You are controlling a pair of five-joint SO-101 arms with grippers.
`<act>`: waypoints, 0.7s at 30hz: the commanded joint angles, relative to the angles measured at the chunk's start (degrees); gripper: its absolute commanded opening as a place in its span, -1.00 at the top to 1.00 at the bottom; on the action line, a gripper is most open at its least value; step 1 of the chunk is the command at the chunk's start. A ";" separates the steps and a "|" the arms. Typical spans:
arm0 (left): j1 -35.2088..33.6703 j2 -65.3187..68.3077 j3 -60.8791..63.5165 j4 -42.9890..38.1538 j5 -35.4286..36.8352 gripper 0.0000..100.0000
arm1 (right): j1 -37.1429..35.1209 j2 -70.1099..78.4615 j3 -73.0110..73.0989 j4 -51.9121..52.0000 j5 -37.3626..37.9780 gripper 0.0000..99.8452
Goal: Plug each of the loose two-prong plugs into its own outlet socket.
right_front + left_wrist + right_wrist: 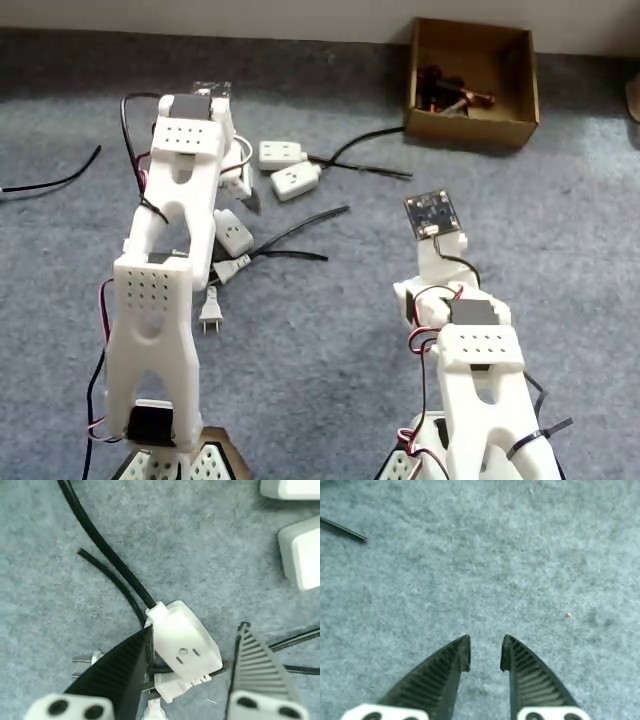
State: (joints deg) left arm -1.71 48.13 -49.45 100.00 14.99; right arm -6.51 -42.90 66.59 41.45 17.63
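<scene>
1. Outlet socket: white, lying on the grey carpet between the fingers of the left gripper, slotted face up, with a black cable leaving one end.
2. Two-prong plug: white, partly tucked under that socket. Seated in a socket or not: cannot tell.
3. Second plug: loose on the carpet just beside the left arm, apart from every socket.
4. Second socket and third socket: white, close together, just beyond the left gripper.
5. Left gripper: claw spread wide, one finger against the socket's side and the other apart from it.
6. Right gripper: claw at a narrow gap with carpet showing through it, low over the carpet and well apart from the sockets and plugs.
7. Cardboard box: at the far edge, with small parts inside.
8. Stray cable: black, at the left edge of the high view.
</scene>
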 commanded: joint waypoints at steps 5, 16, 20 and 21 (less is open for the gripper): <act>-0.75 -17.80 11.82 0.53 4.48 0.50 | 0.66 -1.98 -0.31 -1.10 0.62 0.78; -0.48 -19.74 19.47 0.44 11.08 0.50 | 0.66 -1.98 -0.31 -1.10 0.62 0.78; -0.48 -19.82 22.37 -0.18 12.31 0.50 | 0.66 -1.98 -0.31 -1.10 0.62 0.78; -0.48 -20.00 23.08 -1.14 12.66 0.50 | 0.66 -1.98 -0.31 -1.10 0.62 0.78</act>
State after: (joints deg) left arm -1.80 32.40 -27.21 100.00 26.24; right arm -6.51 -42.90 66.59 41.45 17.63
